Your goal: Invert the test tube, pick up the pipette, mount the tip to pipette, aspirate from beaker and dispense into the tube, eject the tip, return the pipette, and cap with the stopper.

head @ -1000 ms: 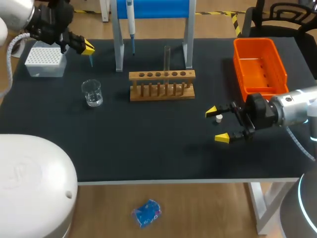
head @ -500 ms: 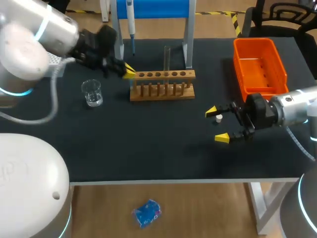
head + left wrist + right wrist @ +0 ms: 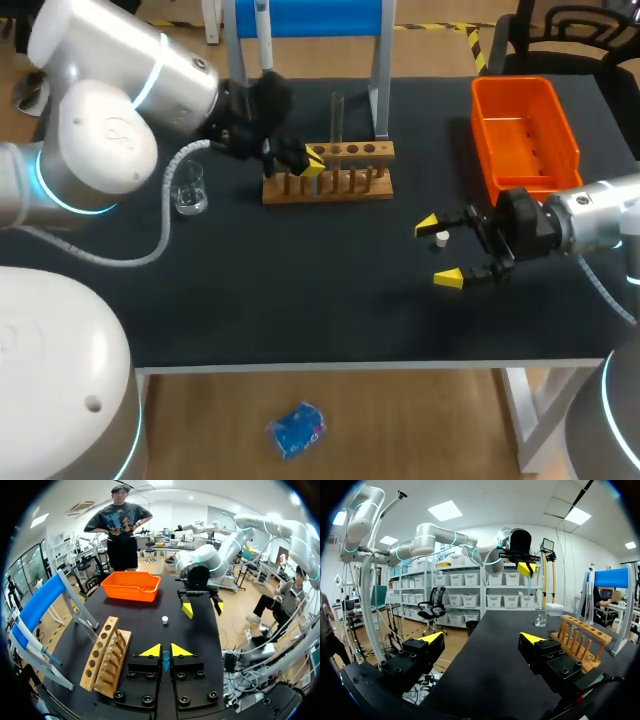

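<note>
My left gripper (image 3: 308, 160) hangs over the left part of the wooden rack (image 3: 328, 172), shut on a small blue pipette tip (image 3: 165, 660) that points down between its fingers. A clear test tube (image 3: 338, 115) stands upright in the rack. The pipette (image 3: 263, 40) hangs on the blue stand behind it. The glass beaker (image 3: 187, 188) sits left of the rack. My right gripper (image 3: 440, 250) rests low at the right, open, with the white stopper (image 3: 441, 238) lying on the table below its fingers, untouched. In the right wrist view the left gripper (image 3: 525, 569) hangs ahead, above the beaker (image 3: 540, 616).
An orange bin (image 3: 525, 135) stands at the back right, beyond my right gripper. The blue stand's two legs (image 3: 238, 100) flank the rack's back side. My left arm hides the tip box at the far left.
My left arm has swung right from the tip box, past the beaker, to the rack, carrying the blue tip. The right arm and the stopper have kept still.
</note>
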`<state>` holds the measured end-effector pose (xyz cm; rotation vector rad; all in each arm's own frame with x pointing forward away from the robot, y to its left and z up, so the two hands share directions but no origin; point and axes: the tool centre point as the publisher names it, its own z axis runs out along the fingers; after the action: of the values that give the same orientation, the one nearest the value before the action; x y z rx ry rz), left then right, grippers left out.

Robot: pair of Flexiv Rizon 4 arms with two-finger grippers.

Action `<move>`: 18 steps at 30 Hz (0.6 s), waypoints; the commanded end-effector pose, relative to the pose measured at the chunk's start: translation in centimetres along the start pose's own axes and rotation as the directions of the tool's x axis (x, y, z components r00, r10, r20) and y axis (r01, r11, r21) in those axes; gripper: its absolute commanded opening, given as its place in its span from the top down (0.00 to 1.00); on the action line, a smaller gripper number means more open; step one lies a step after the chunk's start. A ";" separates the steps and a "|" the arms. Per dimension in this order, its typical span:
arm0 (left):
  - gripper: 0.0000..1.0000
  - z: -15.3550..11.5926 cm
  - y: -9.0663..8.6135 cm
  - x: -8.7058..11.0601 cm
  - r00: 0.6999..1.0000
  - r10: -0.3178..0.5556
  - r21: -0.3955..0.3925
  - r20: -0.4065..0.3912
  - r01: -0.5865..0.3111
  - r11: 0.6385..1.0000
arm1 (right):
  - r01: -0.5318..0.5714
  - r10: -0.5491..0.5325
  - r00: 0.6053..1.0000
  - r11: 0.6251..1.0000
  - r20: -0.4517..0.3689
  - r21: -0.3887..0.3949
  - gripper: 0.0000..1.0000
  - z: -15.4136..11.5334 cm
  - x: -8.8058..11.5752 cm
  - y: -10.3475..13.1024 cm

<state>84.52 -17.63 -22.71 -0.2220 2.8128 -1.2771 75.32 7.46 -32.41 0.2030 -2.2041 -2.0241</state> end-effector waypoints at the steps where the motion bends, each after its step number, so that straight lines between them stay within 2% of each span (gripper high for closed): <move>1: 1.00 0.4 -0.3 -0.3 1.000 -0.002 -0.010 -0.004 0.001 1.000 | 0.001 -0.001 1.000 1.000 0.002 0.000 0.00 0.0 0.1 0.0; 9: 1.00 0.4 -0.3 -0.3 1.000 -0.002 -0.010 -0.004 0.001 1.000 | 0.001 -0.001 1.000 1.000 0.002 0.000 0.00 0.0 0.1 0.0; 11: 1.00 1.4 -0.5 -0.1 1.000 -0.002 -0.012 -0.006 0.002 1.000 | 0.001 -0.001 1.000 1.000 0.002 0.000 0.00 0.0 0.1 0.0; 13: 1.00 2.5 -0.6 0.3 1.000 0.003 0.025 -0.028 -0.003 1.000 | 0.001 -0.001 1.000 1.000 0.002 0.000 0.00 0.0 0.1 0.0; 18: 1.00 4.9 -1.1 2.2 0.998 -0.010 0.050 -0.055 0.012 0.999 | 0.001 -0.001 1.000 1.000 0.002 0.000 0.00 0.0 0.1 0.0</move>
<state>83.08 -20.63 -23.57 -0.2027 2.8455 -1.3518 75.32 7.46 -32.41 0.2033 -2.2041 -2.0240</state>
